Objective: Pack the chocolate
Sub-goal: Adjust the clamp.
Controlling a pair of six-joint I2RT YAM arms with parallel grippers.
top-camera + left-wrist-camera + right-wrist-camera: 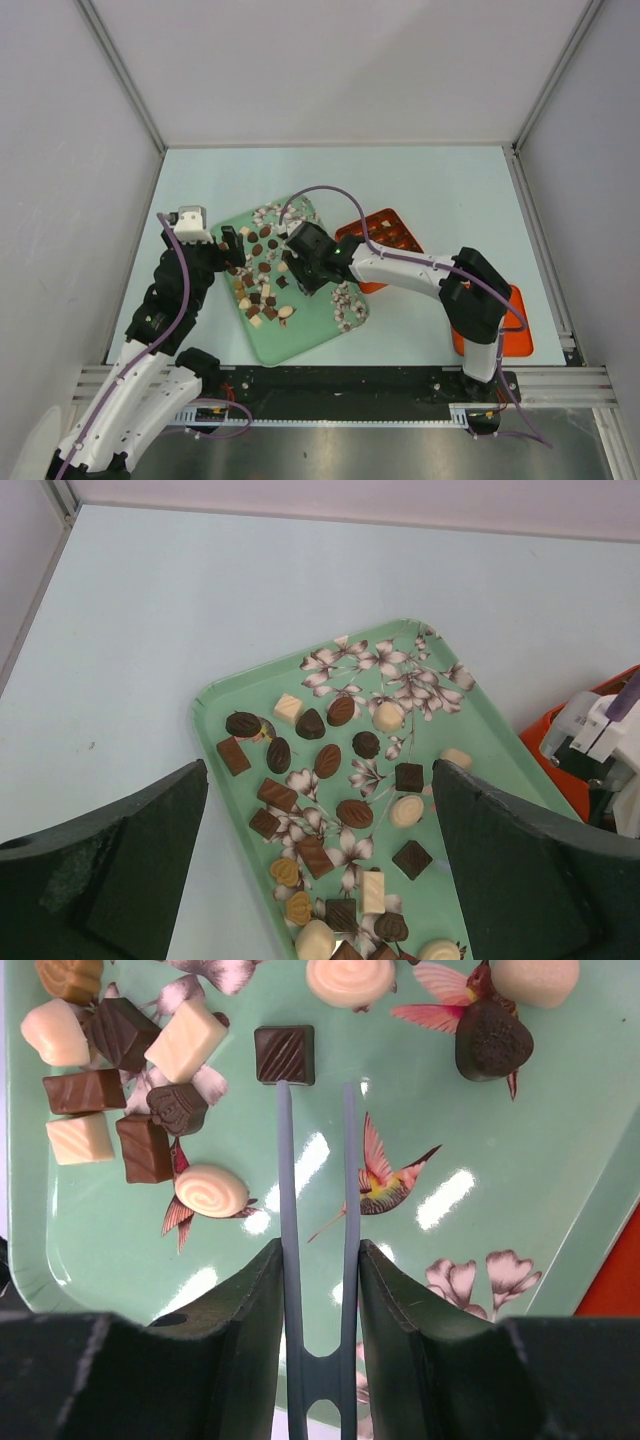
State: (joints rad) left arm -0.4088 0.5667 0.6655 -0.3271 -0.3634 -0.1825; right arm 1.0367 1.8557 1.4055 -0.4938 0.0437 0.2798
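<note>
- Your right claw (316, 1270) is closed on a pair of grey tweezers (289, 1210). Their two tips stand apart with nothing between them.
- The tips sit just short of a dark square piece (285, 1055). One tip lines up with its near edge, while the other lies off to its side, so the piece is not centred in the gap.
- Judged from this, you are lining up a pick and no piece is lifted yet. Next, shift the tips sideways until they straddle the square, lower them, then squeeze gently, since a small piece on a glossy surface may skid.
- The chocolate (355, 813) lies scattered over the green floral tray (520, 1140), thickest toward its left half. I can see a light piece in the orange box (385, 232), which sits just beyond the tray, partly behind your right arm.
- Your right arm reaches from its base leftward across the desk (150, 610), elbow raised and wrist pitched down over the tray's middle.
- Your left claw (320, 770) is spread wide and empty. It hovers at the tray's left edge, the arm folded close to its base.
</note>
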